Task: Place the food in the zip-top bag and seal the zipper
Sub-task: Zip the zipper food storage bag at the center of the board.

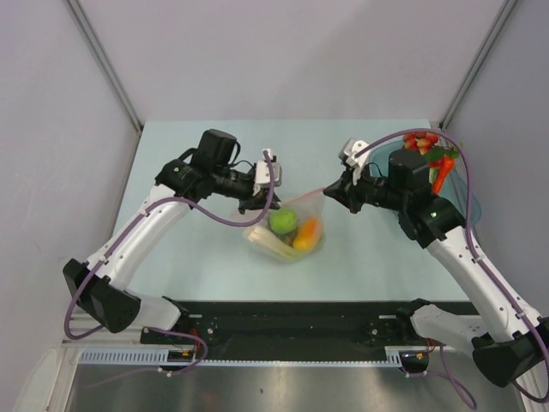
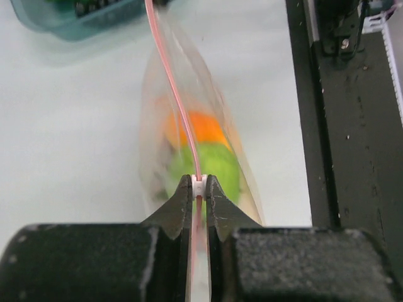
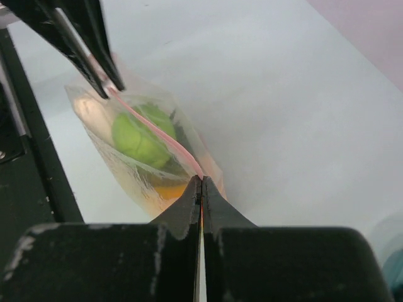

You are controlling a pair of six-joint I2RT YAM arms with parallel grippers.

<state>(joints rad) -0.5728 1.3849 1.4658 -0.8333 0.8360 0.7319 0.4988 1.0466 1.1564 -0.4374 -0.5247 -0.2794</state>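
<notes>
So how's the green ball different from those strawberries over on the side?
The green ball sits inside the zip-top bag; the strawberries lie uncovered in the teal bowl. The ball is one smooth green round; the strawberries are several red pieces. The ball is central in the top view; the strawberries are toward the far right. Both are small toy foods.

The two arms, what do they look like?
Left arm and right arm match: white tubular links, black joints, a purple cable looped alongside each. Left gripper and right gripper have black fingers tapering to points.
</notes>
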